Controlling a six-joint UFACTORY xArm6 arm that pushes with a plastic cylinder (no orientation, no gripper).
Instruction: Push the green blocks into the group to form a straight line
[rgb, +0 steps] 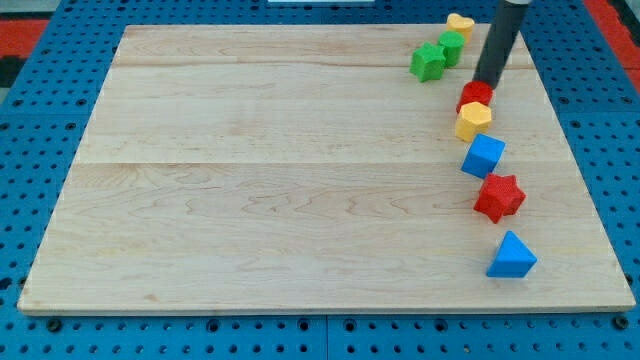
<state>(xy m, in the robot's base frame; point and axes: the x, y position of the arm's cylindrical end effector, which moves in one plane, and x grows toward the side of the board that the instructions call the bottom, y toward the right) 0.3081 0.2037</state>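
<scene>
Tip: my tip (487, 84), the bottom end of the straight dark rod, is sitting right at the top edge of the red block (476, 96); it's a bare rod, so it isn't clenching or holding a thing.
Green blocks: the green star-ish block (428, 62) and the green cylinder-like block (451, 47) are touching each other near the view's top, just left of the rod.
Line: the red block, the yellow hexagon-ish block (473, 120), the blue cube (483, 156), the red star block (499, 197) and the blue triangle block (511, 256) are trailing down the view's right.
Loner: another yellow block (459, 24) is sitting at the top edge, near the greens.
Surface: everything's resting on the light wooden board (250, 180).
</scene>
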